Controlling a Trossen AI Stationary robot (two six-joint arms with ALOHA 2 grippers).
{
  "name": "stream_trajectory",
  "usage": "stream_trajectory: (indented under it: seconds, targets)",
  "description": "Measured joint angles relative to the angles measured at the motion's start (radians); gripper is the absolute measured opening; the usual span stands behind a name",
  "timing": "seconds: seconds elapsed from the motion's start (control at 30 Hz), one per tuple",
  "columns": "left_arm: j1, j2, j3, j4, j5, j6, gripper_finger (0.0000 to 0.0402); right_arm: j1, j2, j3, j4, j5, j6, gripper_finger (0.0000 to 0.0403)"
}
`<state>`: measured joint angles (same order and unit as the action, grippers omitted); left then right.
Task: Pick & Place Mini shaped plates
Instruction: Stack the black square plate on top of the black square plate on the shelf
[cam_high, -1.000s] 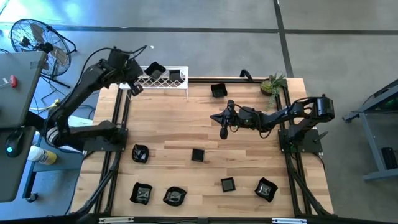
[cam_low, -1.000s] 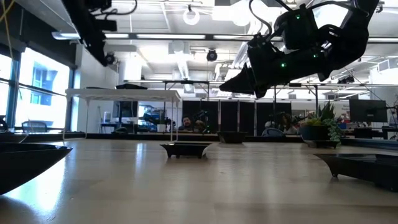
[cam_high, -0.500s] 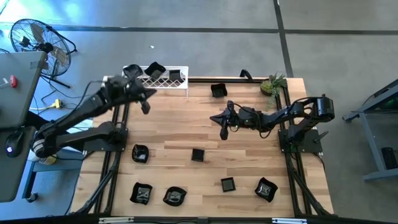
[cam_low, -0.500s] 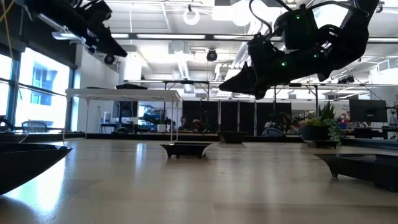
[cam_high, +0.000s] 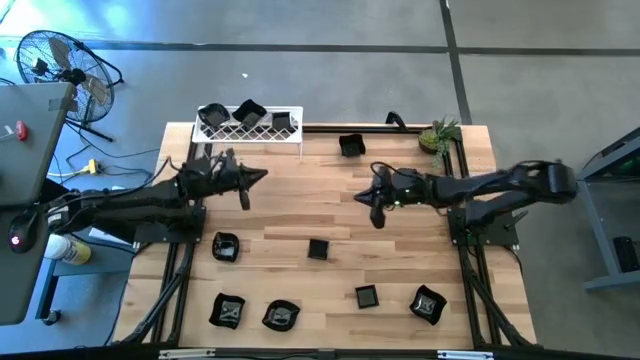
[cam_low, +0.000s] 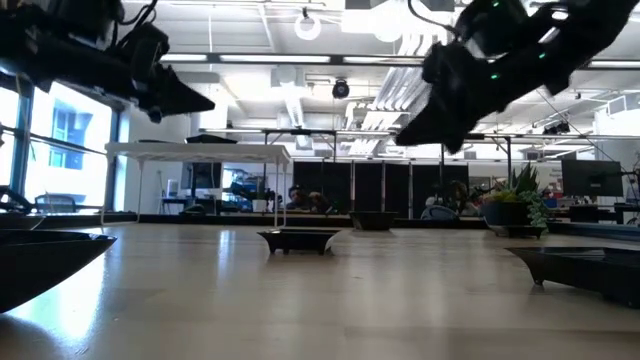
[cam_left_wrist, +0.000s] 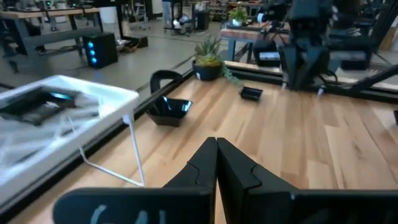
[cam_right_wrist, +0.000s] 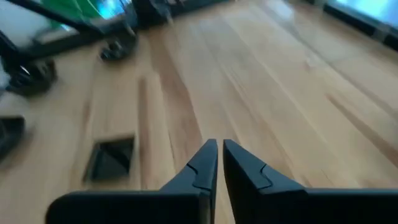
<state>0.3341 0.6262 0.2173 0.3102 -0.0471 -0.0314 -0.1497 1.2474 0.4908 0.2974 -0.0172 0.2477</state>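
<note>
**A:** Starting from the high view, what are you seeing on your tabletop (cam_high: 400, 250)?

**B:** You are looking at the left gripper (cam_high: 258, 177) reaching over the left part of the wood, near the white wire rack (cam_high: 250, 126), which is carrying three of the mini shaped plates (cam_high: 247, 111). The right gripper (cam_high: 376, 214) is hanging over the middle. Seven more black plates are lying loose: one at the far edge (cam_high: 351, 145), one just nearer than the left gripper (cam_high: 225, 246), a square one in the centre (cam_high: 318, 249), and others along the near side. A potted plant (cam_high: 438, 135) is sitting at the far right corner.

**A:** And the low view?

**B:** Both arms are hanging above the wood, touching nothing. A dish (cam_low: 298, 241) is resting alone mid-table.

**A:** What is the left wrist view telling you?

**B:** The fingers (cam_left_wrist: 239, 171) are pressing together, closed and empty. Beyond them a glossy dish (cam_left_wrist: 169, 110) is sitting beside the rack's leg.

**A:** The right wrist view?

**B:** Those fingers (cam_right_wrist: 245, 171) are also closed on nothing, with only a thin slit showing. A square plate (cam_right_wrist: 111, 157) is lying on the wood beyond them.
</note>
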Motion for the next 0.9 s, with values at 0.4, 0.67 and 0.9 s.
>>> stream_trajectory:
  seconds: [0.4, 0.67, 0.9]
  targets:
    - [-0.047, 0.000, -0.098, 0.083, -0.042, -0.045, 0.0000, 0.000, -0.308, 0.000, -0.830, 0.174, 0.226, 0.0103]
    - [-0.047, 0.000, -0.098, 0.083, -0.037, -0.052, 0.0000, 0.163, -0.202, 0.000, -0.672, -0.112, 0.295, 0.0113]
    - [-0.047, 0.000, -0.098, 0.084, -0.018, -0.058, 0.0000, 0.406, -0.026, 0.000, -0.334, -0.154, 0.376, 0.0113]
